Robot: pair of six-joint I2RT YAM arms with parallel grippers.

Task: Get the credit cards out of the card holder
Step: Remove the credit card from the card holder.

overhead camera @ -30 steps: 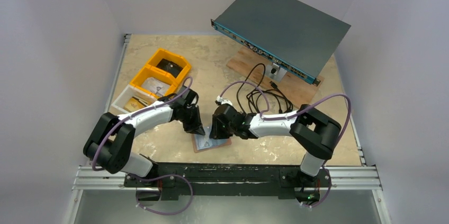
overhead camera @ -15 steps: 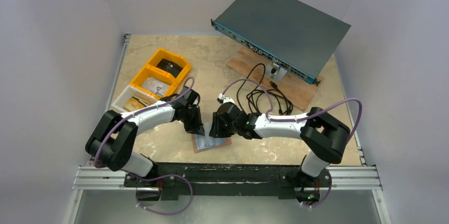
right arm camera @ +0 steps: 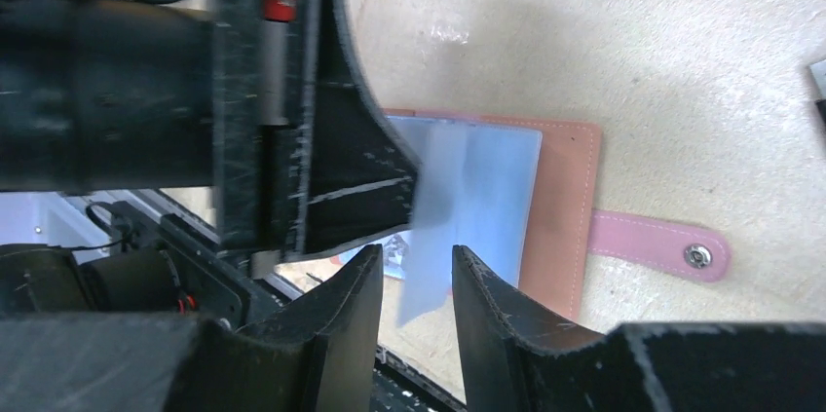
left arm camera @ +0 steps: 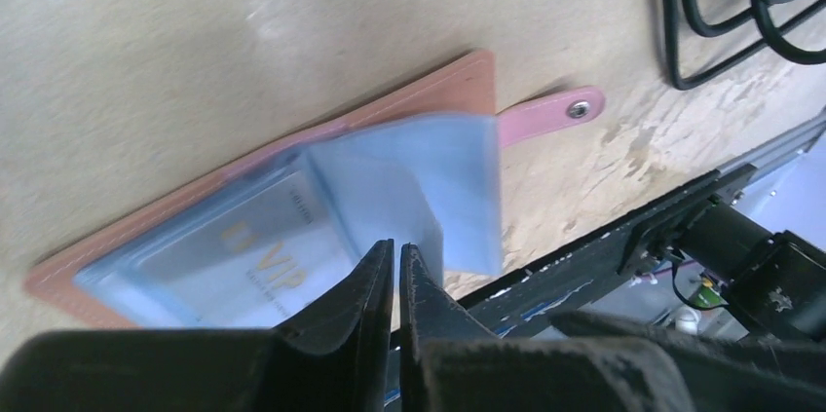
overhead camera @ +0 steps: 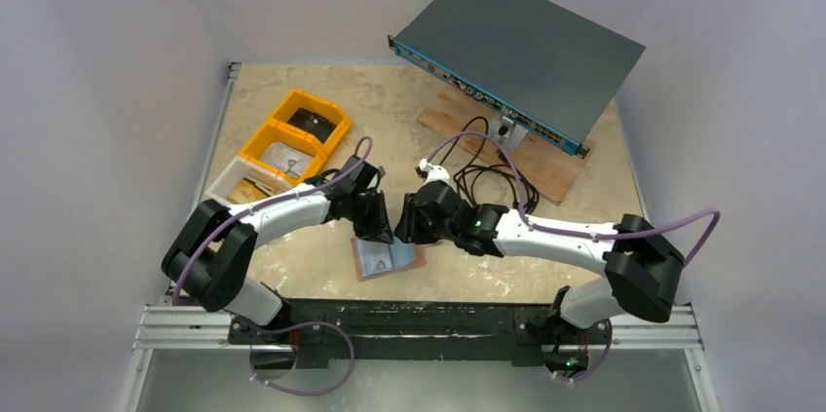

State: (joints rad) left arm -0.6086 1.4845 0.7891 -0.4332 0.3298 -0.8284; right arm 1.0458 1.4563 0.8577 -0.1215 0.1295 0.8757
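The card holder (overhead camera: pixel 414 259) lies open on the table, tan leather (left arm camera: pixel 429 91) with a pink snap strap (right arm camera: pixel 653 242). Pale blue sleeves fill its inside, and one holds a card printed VIP (left arm camera: pixel 244 256). One pale blue sleeve leaf (left arm camera: pixel 458 178) stands raised off the holder. My left gripper (left arm camera: pixel 396 246) is shut with its tips at that leaf's edge, apparently pinching it. My right gripper (right arm camera: pixel 417 254) is open, and the lower corner of the raised leaf (right arm camera: pixel 487 188) hangs between its fingers without touching them. Both grippers (overhead camera: pixel 380 230) (overhead camera: pixel 411 227) meet just above the holder. No dark card shows.
Yellow bins (overhead camera: pixel 297 134) and a white bin (overhead camera: pixel 237 184) sit at the back left. A grey rack unit (overhead camera: pixel 516 47) rests on a wooden board (overhead camera: pixel 458 120) at the back right, with black cables (overhead camera: pixel 482 176) in front. An aluminium rail (overhead camera: pixel 419 326) runs along the near edge.
The right arm has lifted its gripper higher above the table, and its jaws have opened wider around the leaf. The left gripper has shifted right, over the holder.
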